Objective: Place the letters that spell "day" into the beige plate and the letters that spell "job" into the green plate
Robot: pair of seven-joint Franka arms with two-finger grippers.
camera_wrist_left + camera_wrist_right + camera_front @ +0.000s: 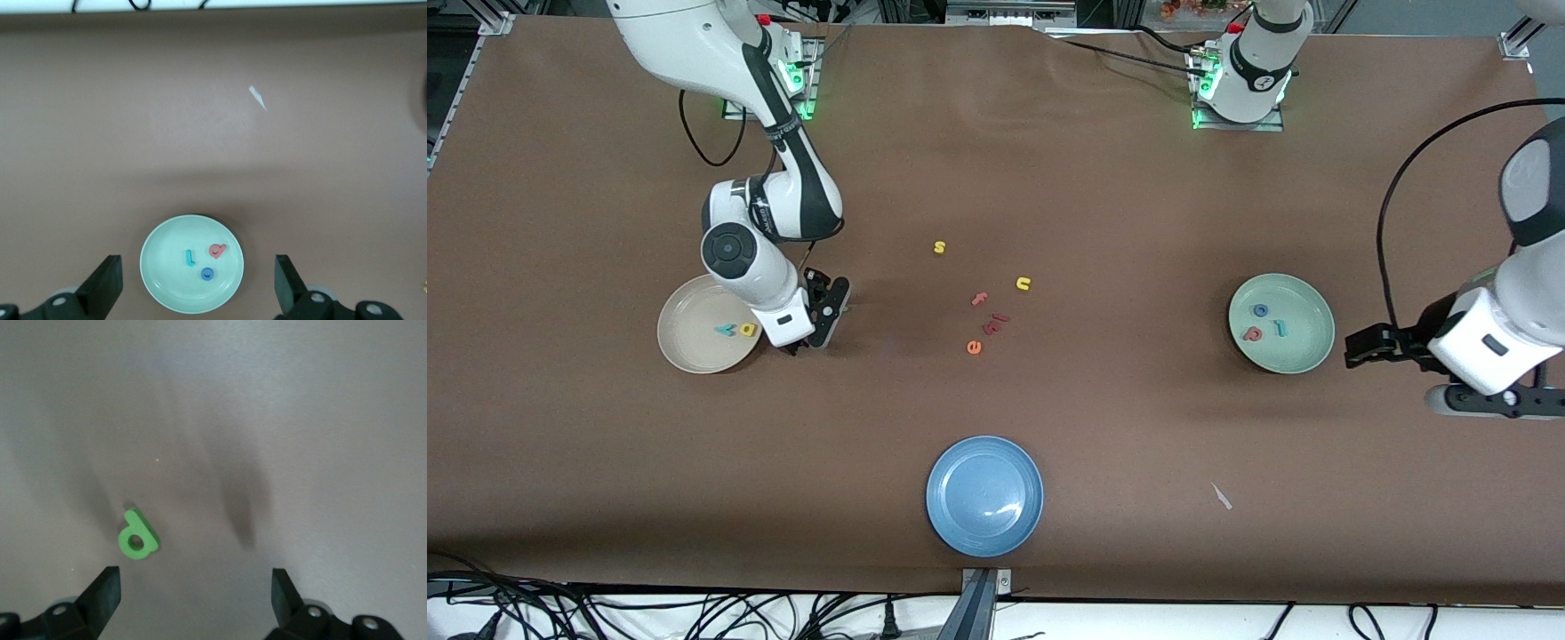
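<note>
**Clerk:** Letter "d" point(138, 537), green foam, one item. It lies flat on the bare tabletop point(996, 160), just beside the beige plate point(685, 342) and not yet in it.

**Checker:** Held?

**Clerk:** No. The right hand point(818, 322) hangs directly over it, fingers spread and empty. The letter sits off-centre in the gap, closer to one finger, and its stem slants across the line between the fingers.

**Checker:** Other entries?

**Clerk:** Beige plate, toward the right arm's end of the tabletop: teal "y" point(725, 330) and yellow "a" point(748, 330). Green plate point(1307, 307), toward the left arm's end: "j" point(1282, 328), "o" point(1261, 310) and "b" point(1253, 334).

**Checker:** Left hand point(1353, 348)?

**Clerk:** Open and empty, waiting over the tabletop just beside the green plate. The right arm is plainly nearer. It likely needs a small sideways shift to centre, perhaps a wrist turn, before descending.
</note>
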